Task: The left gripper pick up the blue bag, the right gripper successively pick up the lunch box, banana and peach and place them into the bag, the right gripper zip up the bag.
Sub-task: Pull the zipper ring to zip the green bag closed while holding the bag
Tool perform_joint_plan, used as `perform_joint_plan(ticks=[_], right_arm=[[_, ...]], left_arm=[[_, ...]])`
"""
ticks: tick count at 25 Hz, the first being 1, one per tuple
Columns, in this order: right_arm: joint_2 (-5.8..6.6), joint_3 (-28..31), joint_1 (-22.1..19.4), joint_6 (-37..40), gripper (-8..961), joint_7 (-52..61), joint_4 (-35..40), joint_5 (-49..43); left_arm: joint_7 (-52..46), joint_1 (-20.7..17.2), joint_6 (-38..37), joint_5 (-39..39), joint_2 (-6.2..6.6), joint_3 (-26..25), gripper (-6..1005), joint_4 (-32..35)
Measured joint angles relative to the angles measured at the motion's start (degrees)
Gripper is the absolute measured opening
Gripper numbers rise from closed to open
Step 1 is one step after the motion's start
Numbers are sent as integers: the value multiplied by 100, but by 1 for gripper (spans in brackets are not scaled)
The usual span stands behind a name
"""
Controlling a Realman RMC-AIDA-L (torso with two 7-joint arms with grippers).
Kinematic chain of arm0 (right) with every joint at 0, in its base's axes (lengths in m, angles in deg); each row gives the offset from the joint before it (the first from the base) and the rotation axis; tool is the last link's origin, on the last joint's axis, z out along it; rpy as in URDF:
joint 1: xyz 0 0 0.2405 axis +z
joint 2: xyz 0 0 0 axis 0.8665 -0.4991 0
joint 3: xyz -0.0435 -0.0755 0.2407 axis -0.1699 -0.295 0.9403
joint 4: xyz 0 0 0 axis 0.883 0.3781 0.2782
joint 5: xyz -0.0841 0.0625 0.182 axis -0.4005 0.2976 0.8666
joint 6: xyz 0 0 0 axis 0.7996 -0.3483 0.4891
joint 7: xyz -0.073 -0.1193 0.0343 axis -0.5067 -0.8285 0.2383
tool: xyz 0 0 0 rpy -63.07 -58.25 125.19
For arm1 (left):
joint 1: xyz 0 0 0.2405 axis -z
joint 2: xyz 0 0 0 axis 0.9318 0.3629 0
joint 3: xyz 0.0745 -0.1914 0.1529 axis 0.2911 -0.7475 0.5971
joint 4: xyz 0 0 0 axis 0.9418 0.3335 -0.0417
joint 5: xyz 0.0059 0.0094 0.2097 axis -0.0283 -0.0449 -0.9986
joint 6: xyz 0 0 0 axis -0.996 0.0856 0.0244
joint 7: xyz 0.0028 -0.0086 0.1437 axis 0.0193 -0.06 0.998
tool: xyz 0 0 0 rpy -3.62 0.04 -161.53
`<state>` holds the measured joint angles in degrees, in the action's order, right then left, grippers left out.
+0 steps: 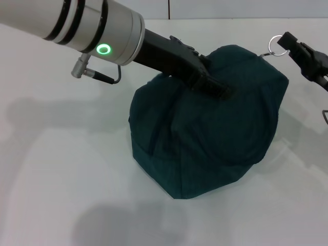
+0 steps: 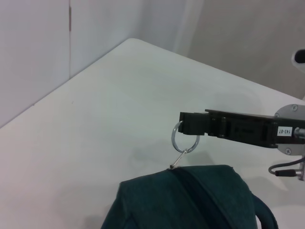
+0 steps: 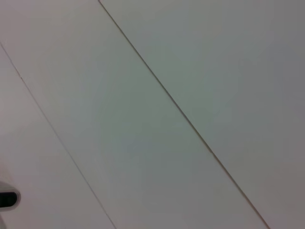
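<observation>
Right claw (image 1: 288, 42), head view: it reaches in from the right edge at the far side of the counter (image 1: 61, 169), and its black tip is pinched on the ring zip pull (image 1: 277, 45) at the top right corner of the blue bag (image 1: 205, 133). The ring stands raised above the fabric on its small clip.

Left claw (image 1: 218, 84), same view: it comes down from the upper left on a black arm with a silver cylindrical wrist (image 1: 87, 25) bearing a lit green ring. Its tip is buried in a fold at the top of the bag; whether it is spread or pressed together cannot be told. The bag sits near the middle of the counter, mouth closed over, its teal fabric bulging and creased. Lunch box, banana and peach do not show outside the bag.

Left wrist view: the right claw (image 2: 188, 124) lies level across the picture, a white label on its body, its tip gripping the ring zip pull (image 2: 183, 139). The ring hangs from the tip, and its clip joins the zip line at the bag's top edge (image 2: 190, 195). White counter (image 2: 95, 119) stretches beyond to a pale wall.

Right wrist view: only pale flat panels crossed by thin seams; no task item is visible.
</observation>
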<state>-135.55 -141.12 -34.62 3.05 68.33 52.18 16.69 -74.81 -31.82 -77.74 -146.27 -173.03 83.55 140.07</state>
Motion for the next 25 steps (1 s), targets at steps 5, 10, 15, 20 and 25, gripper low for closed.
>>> perform_joint_plan(ticks=[5, 10, 15, 20, 25], right_arm=[[-2, 0, -11, 0, 30, 0, 0, 0], [-2, 1, -13, -1, 31, 0, 0, 0], [-2, 1, -8, -1, 32, 0, 0, 0], [-2, -7, -18, -1, 32, 0, 0, 0], [-2, 3, -25, -2, 33, 0, -55, 17]], left_arm=[[120, -89, -28, 26, -1, 31, 804, 142], [124, -95, -31, 0, 4, 96, 756, 155], [127, -83, -37, -19, 10, 100, 626, 158], [270, -91, -36, 20, 12, 100, 433, 167], [381, -99, -30, 25, 2, 100, 181, 197]])
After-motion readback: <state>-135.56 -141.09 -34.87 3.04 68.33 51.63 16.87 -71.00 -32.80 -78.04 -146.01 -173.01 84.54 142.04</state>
